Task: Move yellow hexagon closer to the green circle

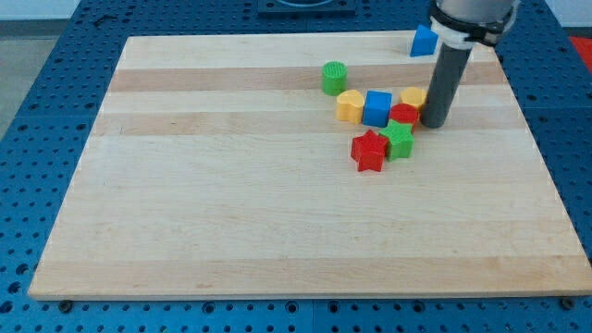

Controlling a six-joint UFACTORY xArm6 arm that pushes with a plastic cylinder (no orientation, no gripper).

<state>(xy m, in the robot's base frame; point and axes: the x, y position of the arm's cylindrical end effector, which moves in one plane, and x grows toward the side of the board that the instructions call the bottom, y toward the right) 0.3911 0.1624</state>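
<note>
The yellow hexagon [413, 97] lies at the view's upper right, partly hidden behind my rod. The green circle [334, 77] stands to its left, nearer the view's top. My tip [433, 123] rests on the board just right of the yellow hexagon and of a red block [403, 115], touching or nearly touching both. Between hexagon and circle sit a blue cube [376, 108] and a yellow heart-like block [349, 105].
A green star [399, 140] and a red star [369, 151] lie just below the cluster. A blue block [424, 41] sits near the board's top edge, partly behind the arm. The wooden board [231, 203] lies on a blue perforated table.
</note>
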